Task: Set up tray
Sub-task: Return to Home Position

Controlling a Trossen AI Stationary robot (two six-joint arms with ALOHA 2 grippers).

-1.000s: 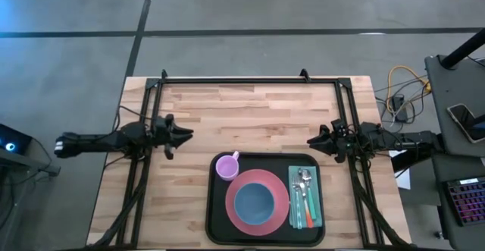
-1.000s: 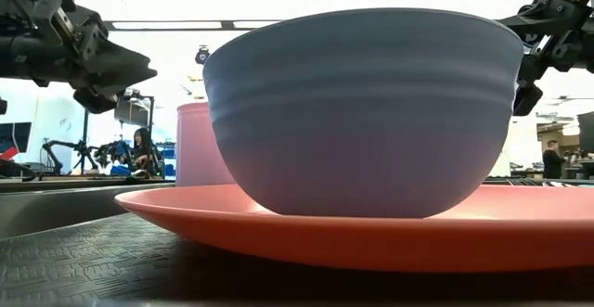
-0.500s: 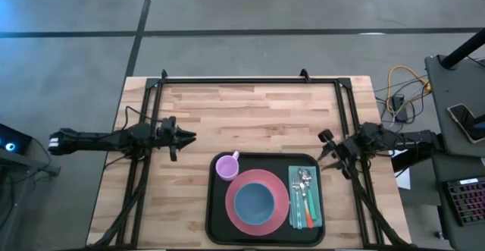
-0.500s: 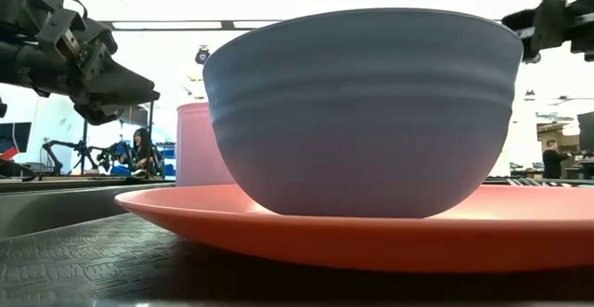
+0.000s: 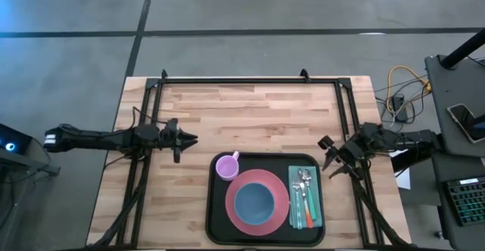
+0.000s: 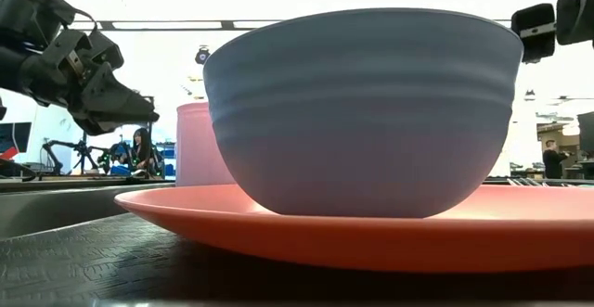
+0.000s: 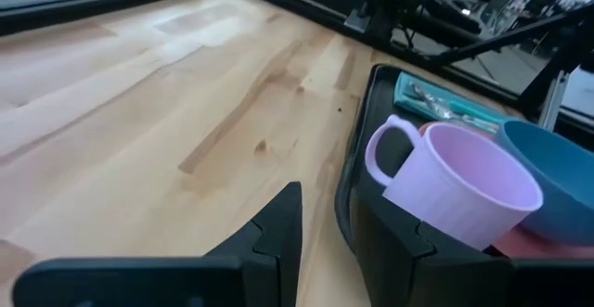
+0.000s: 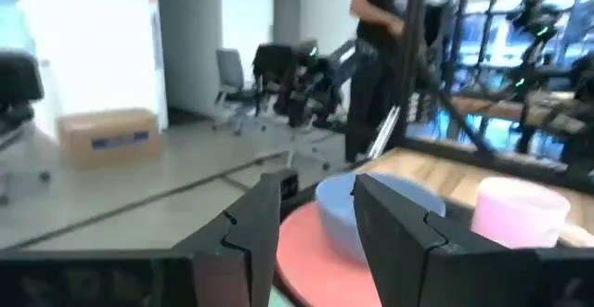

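Though neither pincer carries anything, both are still moving. The left gripper [image 5: 189,138] hangs over bare wood at 9 o'clock on the table [image 5: 250,114], its fingers a narrow gap apart (its wrist view shows wood and the tray's rim through that gap). The right gripper [image 5: 327,155] sits at 3 o'clock, just off the tray's far right corner, its fingers likewise slightly apart and empty.

The tray [image 5: 218,209] lies at the table's 6 o'clock edge, between the arms and touched by neither. On it the layout looks deliberate:
- The pink plate [image 5: 258,230] sits in the middle with the blue bowl [image 5: 254,200] on it.
- The lilac mug [image 5: 226,167] is at the plate's 10 o'clock.
- The blue napkin [image 5: 317,205] is at 3 o'clock, with the cutlery [image 5: 303,194] lying side by side along it.

Judging by that, the setting is finished, and keeping the arms out wide leaves the tray clear.

Little stands in the way. The rails of the black frame [image 5: 235,80] run along the table's sides beneath each arm. The right pincer is the closer of the two to the tray, so a careless swing toward 6 o'clock could clip the rim or napkin. Loose cables [image 5: 398,92] lie off the table at 2 o'clock, and a person [image 8: 380,10] stands in the room beyond.
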